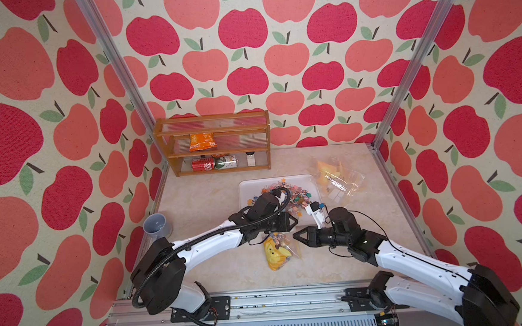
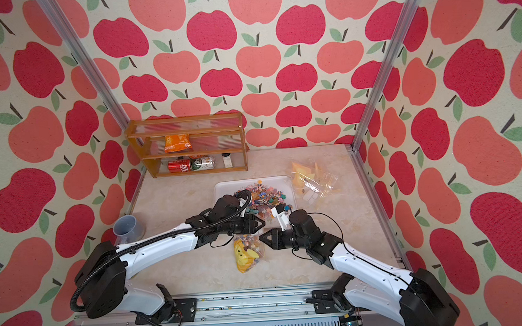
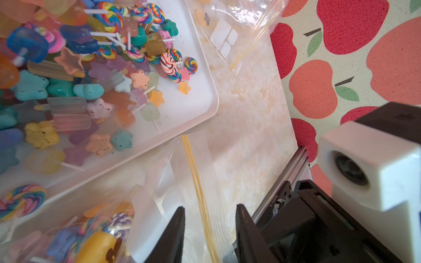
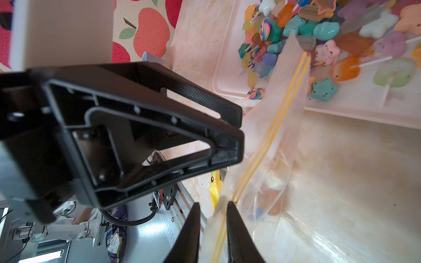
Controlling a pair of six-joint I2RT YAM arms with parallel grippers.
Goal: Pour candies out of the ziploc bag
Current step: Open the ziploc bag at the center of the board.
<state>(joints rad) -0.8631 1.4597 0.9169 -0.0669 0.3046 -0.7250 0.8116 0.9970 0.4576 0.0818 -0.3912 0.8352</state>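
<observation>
The clear ziploc bag [image 1: 286, 246] lies near the table's front with a yellow character printed on it and some candies [image 3: 68, 239] inside. Its yellow zip edge [image 3: 198, 182] runs up between the fingers of my left gripper [image 3: 209, 209], which stand apart and do not touch it. My right gripper [image 4: 213, 205] has its fingers slightly apart above the same bag's [image 4: 273, 136] zip edge. In both top views the two grippers [image 1: 296, 222] [image 1: 293, 235] meet tip to tip above the bag. Many loose candies [image 1: 289, 193] are heaped in the white tray [image 1: 249, 189] just behind.
A second, empty ziploc bag [image 1: 338, 177] lies right of the tray. A wooden shelf [image 1: 211, 126] at the back left holds an orange snack packet [image 1: 201, 142] and cans [image 1: 213, 164]. A grey cup [image 1: 157, 227] stands by the left wall.
</observation>
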